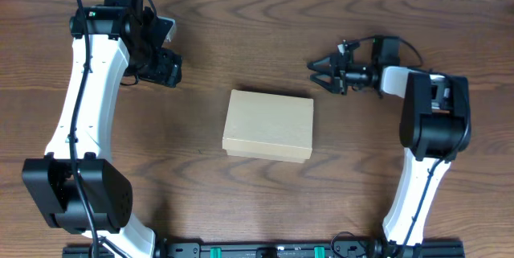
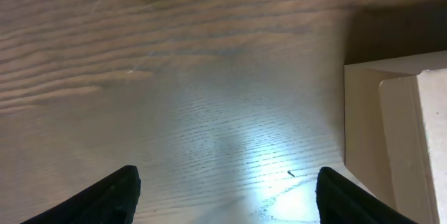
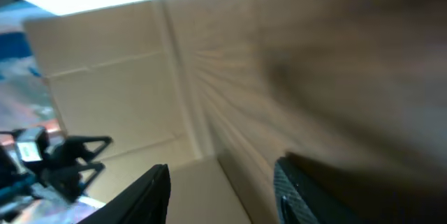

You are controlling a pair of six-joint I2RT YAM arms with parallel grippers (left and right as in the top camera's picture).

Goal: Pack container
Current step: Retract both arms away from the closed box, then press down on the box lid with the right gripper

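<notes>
The container [image 1: 268,125] is a plain tan cardboard box with its lid shut, lying flat at the middle of the table. My left gripper [image 1: 167,68] is up and to the left of it, well apart. In the left wrist view the fingers [image 2: 227,197] are wide open over bare wood, and a corner of the box [image 2: 401,133] shows at the right edge. My right gripper [image 1: 320,71] is up and to the right of the box and points left. In the tilted, blurred right wrist view its fingers [image 3: 220,192] are open and empty.
The brown wood table [image 1: 241,33] fills the overhead view. Both arm bases stand at the front edge, left [image 1: 76,198] and right [image 1: 418,202]. No markers or tape roll are in view.
</notes>
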